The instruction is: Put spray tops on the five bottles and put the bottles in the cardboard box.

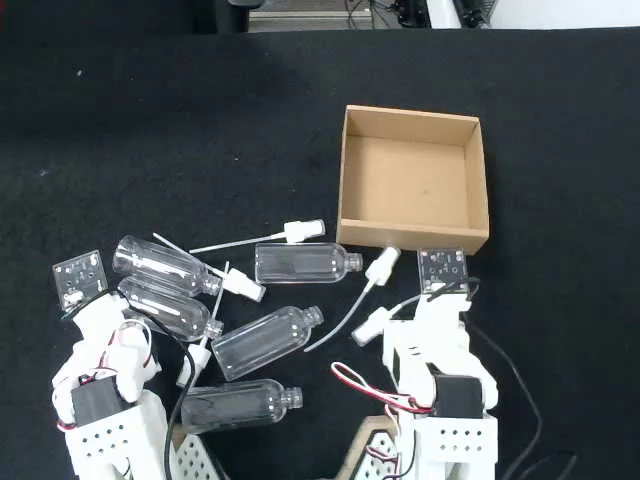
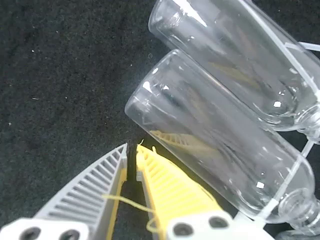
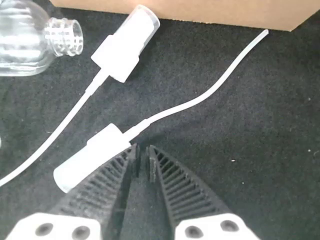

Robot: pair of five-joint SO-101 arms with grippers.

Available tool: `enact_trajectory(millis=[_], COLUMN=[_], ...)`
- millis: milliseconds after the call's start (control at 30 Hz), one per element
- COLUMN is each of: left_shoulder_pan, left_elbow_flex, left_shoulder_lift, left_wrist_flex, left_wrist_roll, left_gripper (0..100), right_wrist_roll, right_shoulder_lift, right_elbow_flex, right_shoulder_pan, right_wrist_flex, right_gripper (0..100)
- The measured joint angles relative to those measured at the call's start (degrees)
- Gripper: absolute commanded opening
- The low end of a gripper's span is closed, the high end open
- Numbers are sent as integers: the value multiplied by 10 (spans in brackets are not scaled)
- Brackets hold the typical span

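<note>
Five clear bottles without caps lie on the black table: two side by side at the left (image 1: 160, 262) (image 1: 165, 308), one in the middle (image 1: 305, 263), and two nearer the front (image 1: 265, 340) (image 1: 235, 405). White spray tops with long tubes lie loose among them (image 1: 300, 232) (image 1: 383, 265) (image 1: 240, 283). The cardboard box (image 1: 345, 170) stands open behind them. My left gripper (image 2: 132, 150) is shut with nothing in it, its tips just off the base of one left bottle (image 2: 220, 145). My right gripper (image 3: 141, 155) is shut and empty, right beside a spray top (image 3: 90, 155).
The left arm (image 1: 100, 350) and the right arm (image 1: 440, 350) stand at the front edge, each carrying a small circuit board. The box front wall (image 3: 200, 10) lies beyond the right gripper. Another spray top (image 3: 125, 50) and a bottle neck (image 3: 65, 35) lie close by.
</note>
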Motion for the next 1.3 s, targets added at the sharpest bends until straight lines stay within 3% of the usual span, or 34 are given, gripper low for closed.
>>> enact_trajectory(millis=[700,1133,1300], left_shoulder_pan=[0,0,0], left_elbow_flex=[0,0,0], left_shoulder_lift=[0,0,0], left_wrist_flex=[0,0,0], left_wrist_roll=[0,0,0], left_gripper=[30,30,30], right_wrist_roll=[0,-1,55], right_shoulder_lift=[0,0,0], right_elbow_flex=[0,-83,-160], right_shoulder_pan=[0,4,3], right_wrist_flex=[-2,-240,-252], right_gripper=[11,14,108])
